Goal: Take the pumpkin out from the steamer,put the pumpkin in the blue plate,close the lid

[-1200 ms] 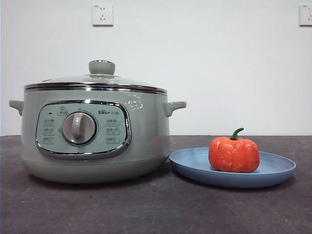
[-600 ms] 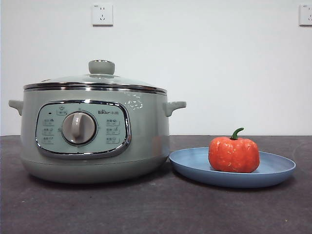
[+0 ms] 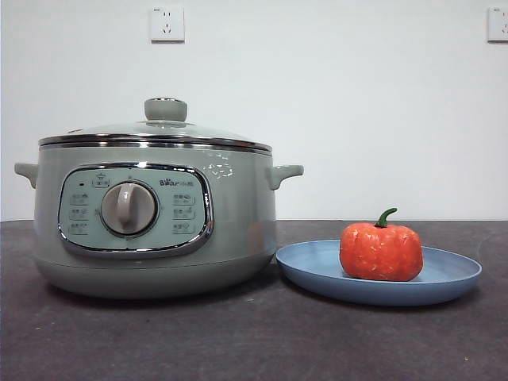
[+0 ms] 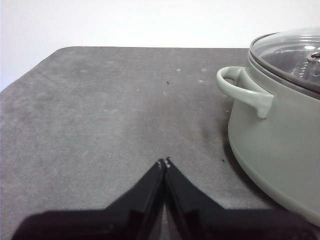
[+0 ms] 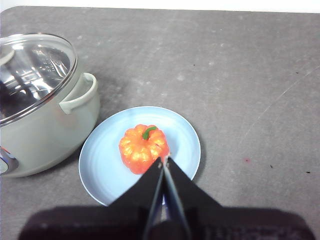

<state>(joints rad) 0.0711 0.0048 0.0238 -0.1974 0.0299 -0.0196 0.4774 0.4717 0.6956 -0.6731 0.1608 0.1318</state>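
The sage-green steamer (image 3: 155, 226) stands on the left of the table with its glass lid (image 3: 159, 131) seated on the chrome rim. To its right the orange pumpkin (image 3: 381, 251) sits upright in the blue plate (image 3: 444, 282). In the right wrist view the pumpkin (image 5: 142, 147) rests in the middle of the plate (image 5: 105, 165), with my right gripper (image 5: 163, 160) shut and empty above the plate's near side. My left gripper (image 4: 164, 163) is shut and empty over bare table, apart from the steamer (image 4: 280, 140) and its side handle (image 4: 245, 90). Neither arm shows in the front view.
The dark grey table (image 3: 238, 341) runs to a white wall with two sockets (image 3: 167, 24). The steamer's side handle (image 5: 80, 95) lies close to the plate's rim in the right wrist view.
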